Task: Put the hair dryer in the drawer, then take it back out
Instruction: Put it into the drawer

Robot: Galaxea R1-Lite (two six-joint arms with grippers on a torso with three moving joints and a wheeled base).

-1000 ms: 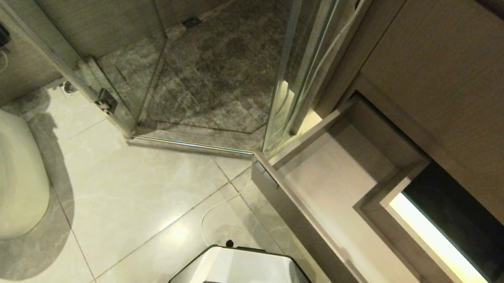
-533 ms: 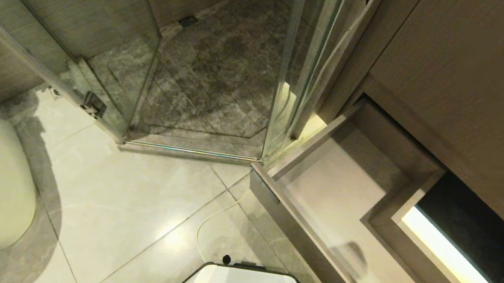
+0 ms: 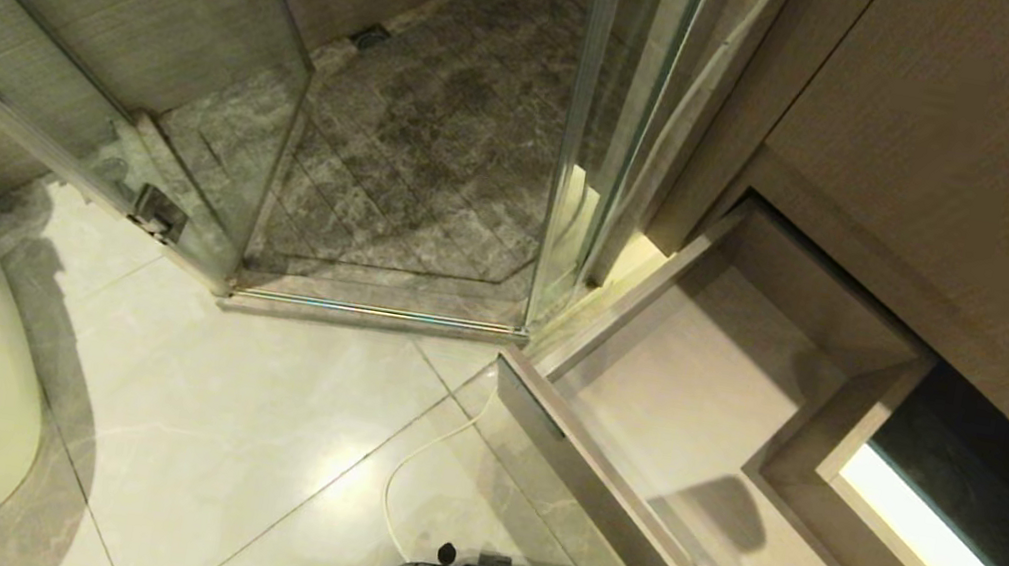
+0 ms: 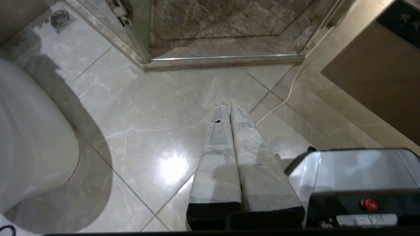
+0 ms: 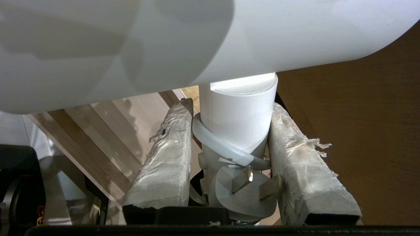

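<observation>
Your head view has tipped over the last second, so the open drawer [image 3: 709, 397] now sits closer under you, and a shadow has shown up near its front edge. It's empty so far. Your right gripper [image 5: 229, 154] is part open, clamped on the hair dryer [image 5: 242, 108] handle, plug tucked between the fingers. Left gripper [image 4: 229, 109] hangs closed over the floor.

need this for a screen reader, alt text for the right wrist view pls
The right hand grips the white hair dryer by its handle, barrel overhead, with the cord and plug tucked between the fingers. The open wooden drawer lies below.
</observation>
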